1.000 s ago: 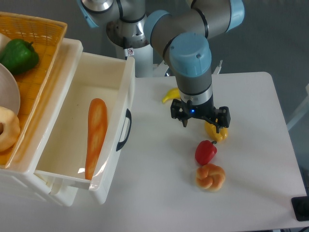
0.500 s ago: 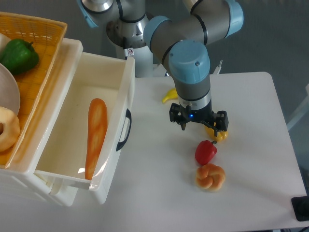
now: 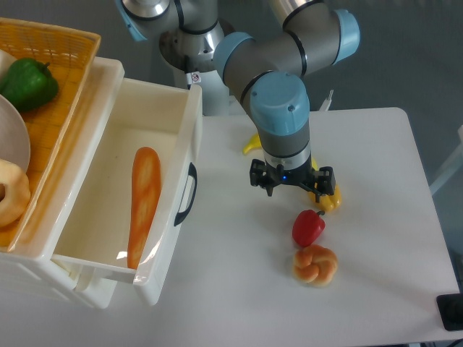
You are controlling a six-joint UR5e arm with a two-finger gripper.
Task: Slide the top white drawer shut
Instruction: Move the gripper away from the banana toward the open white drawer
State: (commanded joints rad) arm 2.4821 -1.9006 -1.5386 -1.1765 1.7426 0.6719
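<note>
The top white drawer [image 3: 108,181] stands pulled far out toward the table at the left, its black arched handle [image 3: 187,194] facing right. A long orange loaf [image 3: 144,202] lies inside it. My gripper [image 3: 291,186] hangs over the table to the right of the drawer front, roughly a hand's width from the handle and touching nothing. It points down under the blue wrist cap, with its black fingers [image 3: 259,176] spread to both sides and nothing between them.
An orange wicker tray [image 3: 69,54] on the cabinet holds a green pepper [image 3: 29,84]. On the table lie a yellow piece [image 3: 255,142], a yellow pepper [image 3: 327,198], a red pepper [image 3: 309,228] and a bread roll [image 3: 315,264].
My gripper has drifted a little to the left, toward the drawer front, and slightly down. The drawer has not moved.
</note>
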